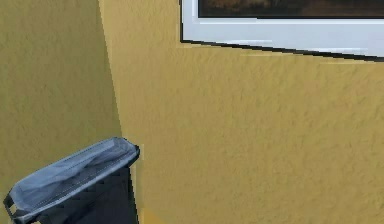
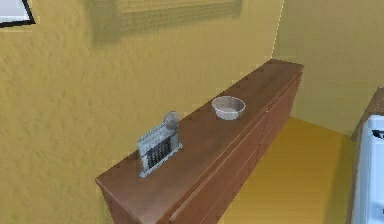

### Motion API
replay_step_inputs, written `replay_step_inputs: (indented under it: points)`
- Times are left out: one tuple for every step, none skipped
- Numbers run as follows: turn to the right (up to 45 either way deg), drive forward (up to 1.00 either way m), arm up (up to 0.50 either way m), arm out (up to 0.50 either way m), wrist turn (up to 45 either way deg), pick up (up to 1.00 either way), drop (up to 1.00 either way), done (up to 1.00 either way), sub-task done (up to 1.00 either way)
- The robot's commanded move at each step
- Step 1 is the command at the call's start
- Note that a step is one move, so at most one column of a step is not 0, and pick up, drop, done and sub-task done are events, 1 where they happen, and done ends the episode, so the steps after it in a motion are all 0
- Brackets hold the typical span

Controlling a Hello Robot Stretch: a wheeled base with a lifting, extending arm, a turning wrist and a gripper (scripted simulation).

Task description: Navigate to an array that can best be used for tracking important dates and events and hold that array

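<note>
Yellow walls (image 2: pixel 90 90), wood dresser (image 2: pixel 195 135). Calendar (image 2: pixel 158 150) stood by dresser's close end, face out for reading; bowl (image 2: pixel 228 107) mid-top. Gripper state: could not tell.

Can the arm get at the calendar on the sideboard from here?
Probably: the calendar stands on the sideboard top with nothing before it; the bowl sits well apart. A small glassy thing close behind could get knocked.

Bright, even light, soft grey shadow high on the wall (image 2: pixel 165 22)
</note>
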Motion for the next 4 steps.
replay_step_inputs:
  points:
    - [0.0, 0.0, 0.5, 0.0, 0.0, 0.0, 0.0, 0.0, 0.0]
    - [0.0, 0.0, 0.28, 0.0, 0.0, 0.0, 0.0, 0.0, 0.0]
    - [0.0, 0.0, 0.0, 0.44, 0.0, 0.0, 0.0, 0.0, 0.0]
    - [0.0, 0.0, 0.0, 0.0, 45.0, 0.0, 0.0, 0.0, 0.0]
